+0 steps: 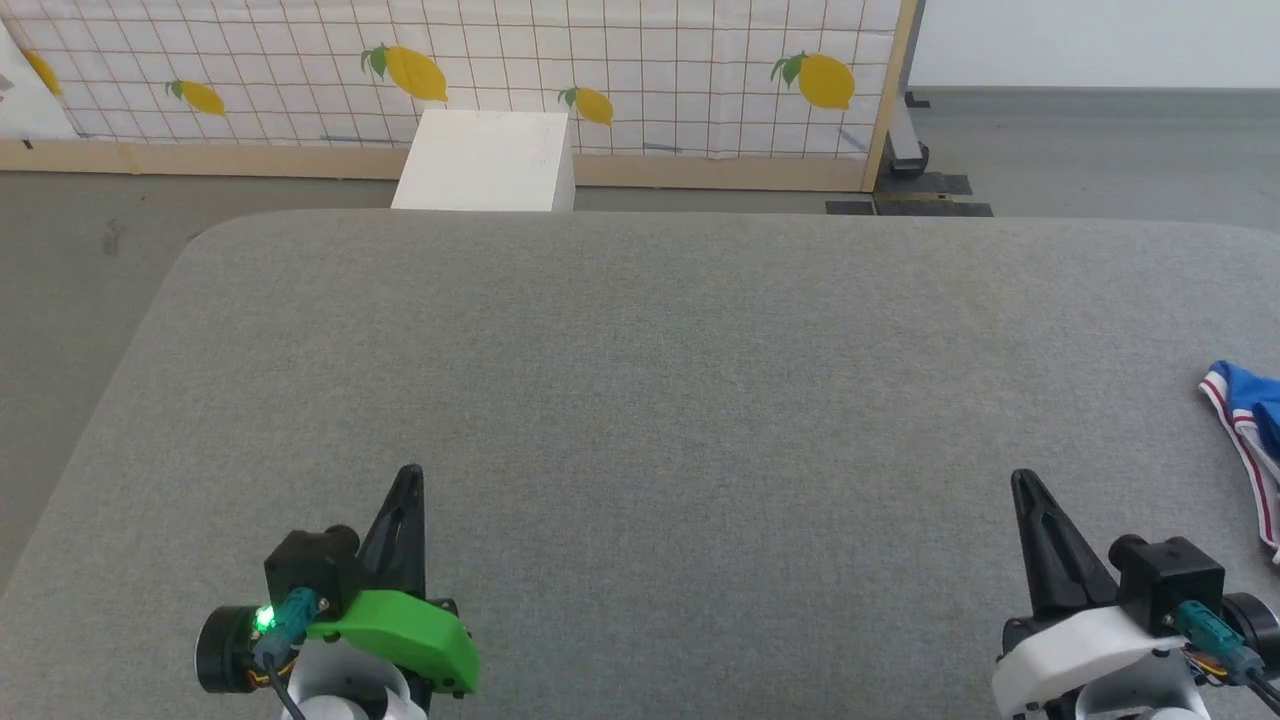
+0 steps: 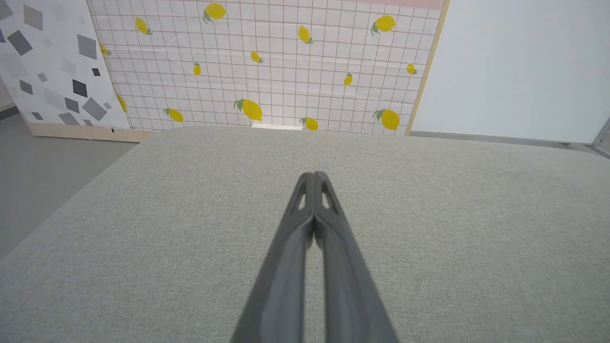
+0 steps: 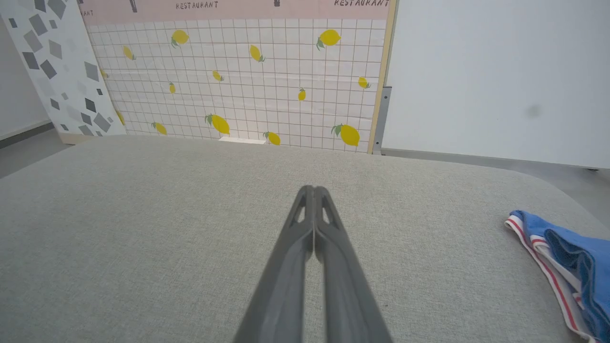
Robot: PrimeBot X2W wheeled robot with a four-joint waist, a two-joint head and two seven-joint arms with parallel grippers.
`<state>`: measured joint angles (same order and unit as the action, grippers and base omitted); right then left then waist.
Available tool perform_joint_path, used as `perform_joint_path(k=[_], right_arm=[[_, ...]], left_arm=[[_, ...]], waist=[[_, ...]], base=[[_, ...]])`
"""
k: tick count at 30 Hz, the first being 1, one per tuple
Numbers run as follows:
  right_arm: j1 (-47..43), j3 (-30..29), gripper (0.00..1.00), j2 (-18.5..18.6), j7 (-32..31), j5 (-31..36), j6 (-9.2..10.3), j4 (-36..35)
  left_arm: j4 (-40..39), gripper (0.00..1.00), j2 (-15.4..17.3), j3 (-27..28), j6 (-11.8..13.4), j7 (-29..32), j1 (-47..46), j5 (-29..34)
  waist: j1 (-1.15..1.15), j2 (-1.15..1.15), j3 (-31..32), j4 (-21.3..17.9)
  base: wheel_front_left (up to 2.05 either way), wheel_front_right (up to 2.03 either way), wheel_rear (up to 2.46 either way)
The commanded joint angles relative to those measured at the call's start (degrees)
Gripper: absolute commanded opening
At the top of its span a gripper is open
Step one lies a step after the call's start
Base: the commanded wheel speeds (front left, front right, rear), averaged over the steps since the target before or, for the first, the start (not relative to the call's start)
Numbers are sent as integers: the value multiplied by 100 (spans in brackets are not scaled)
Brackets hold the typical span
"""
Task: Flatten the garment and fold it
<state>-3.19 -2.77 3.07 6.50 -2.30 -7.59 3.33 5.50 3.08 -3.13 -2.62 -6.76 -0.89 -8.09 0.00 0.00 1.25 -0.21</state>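
The left gripper (image 1: 409, 478) is at the lower left of the head view, pinched tight and holding nothing. The right gripper (image 1: 1020, 485) is at the lower right, pinched tight and empty too. Both are over the gray table (image 1: 640, 380). The blue shirt (image 1: 1252, 415) lies bunched at the right edge, apart from the right gripper. A white box (image 1: 487, 160) stands behind the table, near the top.

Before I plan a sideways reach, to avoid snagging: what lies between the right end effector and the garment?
Nothing: the stretch from the right end effector to the garment is bare grey table surface, seen in the head and right wrist views.
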Motion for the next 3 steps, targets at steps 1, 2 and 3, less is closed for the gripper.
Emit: perform_joint_path(k=[1,2,3], right_arm=[[109,23,0,-10,-27,54,5,-52],[112,28,0,-10,-37,57,6,-57],[116,33,0,-11,-49,61,6,-62]], left_arm=[[-42,0,-11,25,43,27,49,93],[-50,0,-12,30,46,37,50,105],[-60,0,-12,35,50,50,51,119]], waist=[[0,0,-3,1],[0,0,-5,1],[0,0,-7,1]], base=[[0,0,0],[0,0,0],[0,0,0]])
